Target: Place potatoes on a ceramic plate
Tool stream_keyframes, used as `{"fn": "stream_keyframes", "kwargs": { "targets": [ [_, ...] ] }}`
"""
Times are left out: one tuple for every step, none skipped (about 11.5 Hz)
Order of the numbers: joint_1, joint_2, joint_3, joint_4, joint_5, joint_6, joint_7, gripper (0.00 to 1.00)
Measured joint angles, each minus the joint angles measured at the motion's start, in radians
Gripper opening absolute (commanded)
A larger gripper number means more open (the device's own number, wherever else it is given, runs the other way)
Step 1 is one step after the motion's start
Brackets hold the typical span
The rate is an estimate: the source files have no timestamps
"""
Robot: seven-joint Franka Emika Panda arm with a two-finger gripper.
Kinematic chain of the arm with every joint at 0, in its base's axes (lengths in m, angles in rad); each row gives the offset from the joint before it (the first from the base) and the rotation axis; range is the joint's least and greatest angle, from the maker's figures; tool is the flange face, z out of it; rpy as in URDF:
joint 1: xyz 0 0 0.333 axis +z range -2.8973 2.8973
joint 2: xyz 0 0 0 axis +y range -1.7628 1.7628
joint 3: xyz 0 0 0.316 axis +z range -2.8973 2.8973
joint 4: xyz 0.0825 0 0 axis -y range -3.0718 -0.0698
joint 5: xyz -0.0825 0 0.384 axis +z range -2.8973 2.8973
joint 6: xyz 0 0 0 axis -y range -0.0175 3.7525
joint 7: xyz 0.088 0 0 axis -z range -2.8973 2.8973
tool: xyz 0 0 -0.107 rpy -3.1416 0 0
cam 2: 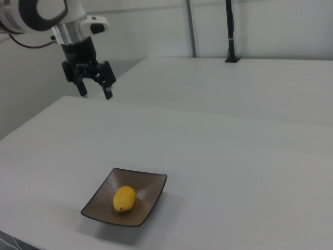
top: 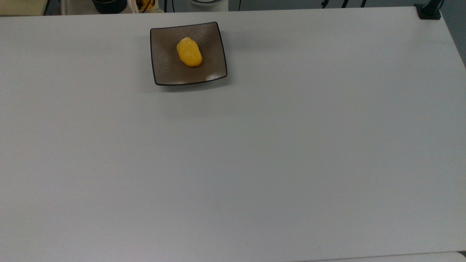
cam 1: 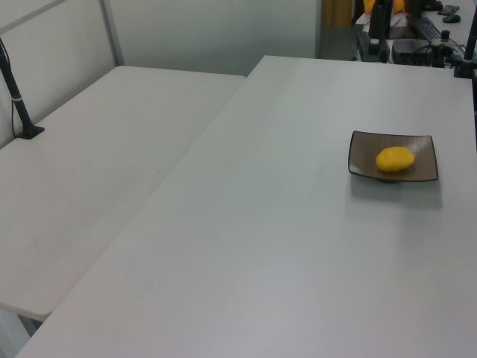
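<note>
A small bright yellow potato (top: 189, 52) (cam 1: 395, 159) (cam 2: 124, 199) lies in the middle of the square brown ceramic plate (top: 167, 69) (cam 1: 361, 159) (cam 2: 148, 186), which rests on the white table near the top view's upper edge. In the right view my gripper (cam 2: 95, 94) hangs high above the table, well up and behind the plate, its two black fingers spread open with nothing between them.
The white table (top: 255, 163) spreads wide around the plate. A second white table (cam 1: 97, 164) adjoins it at the left view's left, with a black post (cam 1: 16, 97) on it. Dark items (top: 109, 5) sit beyond the table's far edge in the top view.
</note>
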Motion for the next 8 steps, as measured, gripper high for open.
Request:
{"fn": "stream_keyframes", "kwargs": {
  "targets": [
    [0.005, 0.0, 0.0, 0.031, 0.013, -0.043, 0.017, 1.0],
    [0.009, 0.0, 0.0, 0.047, 0.021, -0.06, 0.039, 1.0],
    [0.013, 0.002, 0.0, 0.049, 0.031, -0.06, 0.054, 1.0],
    [0.017, 0.008, 0.0, 0.049, 0.039, -0.058, 0.056, 1.0],
    [0.019, 0.019, -0.002, 0.049, 0.041, -0.037, 0.056, 1.0],
    [0.023, 0.034, -0.004, 0.049, 0.041, 0.009, 0.055, 1.0],
    [0.041, 0.051, -0.021, 0.048, 0.041, 0.056, 0.049, 1.0],
    [0.082, 0.066, -0.063, 0.048, 0.041, 0.083, 0.022, 1.0]
  ]
}}
